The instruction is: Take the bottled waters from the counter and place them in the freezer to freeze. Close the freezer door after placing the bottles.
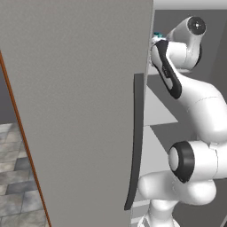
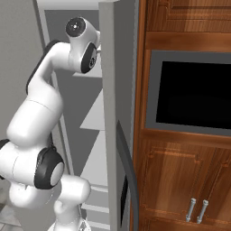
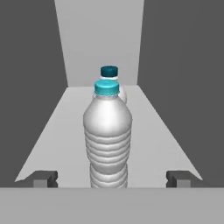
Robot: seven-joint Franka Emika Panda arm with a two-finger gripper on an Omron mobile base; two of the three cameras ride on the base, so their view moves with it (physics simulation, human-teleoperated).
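Both fingertips [image 3: 43, 178] sit spread wide, so the gripper [image 3: 112, 180] grips nothing. Between them the near water bottle [image 3: 107, 140] stands upright on a pale freezer shelf [image 3: 65, 122], second bottle [image 3: 110, 75] right behind it.

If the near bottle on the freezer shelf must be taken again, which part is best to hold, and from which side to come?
Probably the ribbed middle of the near bottle, coming straight from the open front of the shelf. It stands upright, its round body sits between the tool's wide-apart fingertips, and the far bottle stands right behind it, so avoid pushing deeper.
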